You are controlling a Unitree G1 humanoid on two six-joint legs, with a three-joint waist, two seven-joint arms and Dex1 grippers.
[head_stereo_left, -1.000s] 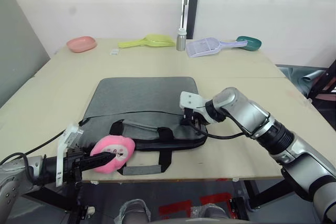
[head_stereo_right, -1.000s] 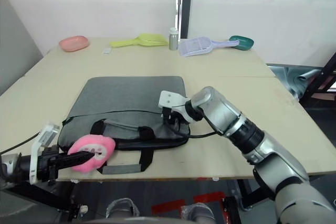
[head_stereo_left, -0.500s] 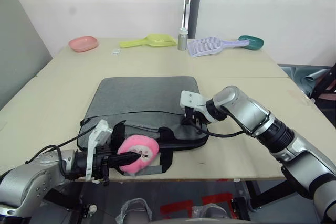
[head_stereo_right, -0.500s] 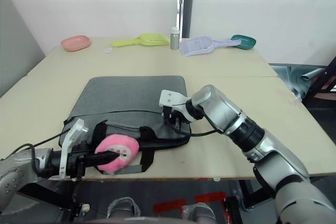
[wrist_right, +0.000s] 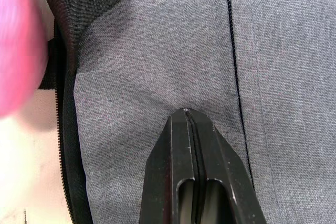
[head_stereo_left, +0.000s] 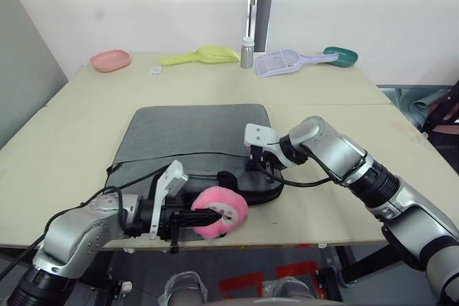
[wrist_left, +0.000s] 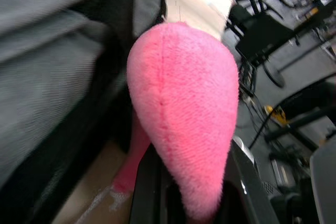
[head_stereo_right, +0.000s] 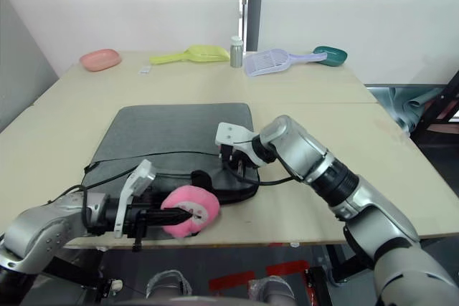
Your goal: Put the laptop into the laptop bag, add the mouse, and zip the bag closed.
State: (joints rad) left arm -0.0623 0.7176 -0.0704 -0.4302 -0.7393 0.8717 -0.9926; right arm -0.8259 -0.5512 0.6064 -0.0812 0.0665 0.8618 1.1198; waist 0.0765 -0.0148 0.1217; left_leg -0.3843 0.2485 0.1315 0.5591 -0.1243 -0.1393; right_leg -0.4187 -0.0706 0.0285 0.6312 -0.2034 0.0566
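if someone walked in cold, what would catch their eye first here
Probably the fuzzy pink toy, clamped in the left gripper at the table's near edge, right against the front of the grey laptop bag. Next, the right gripper, its fingers shut and their tips pressed onto the bag's fabric near its right end. Coloured scoops and a pink dish line the far edge.

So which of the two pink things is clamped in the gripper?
The fuzzy pink round toy, held by the left gripper at the table's front edge; the pink oval dish sits far back.
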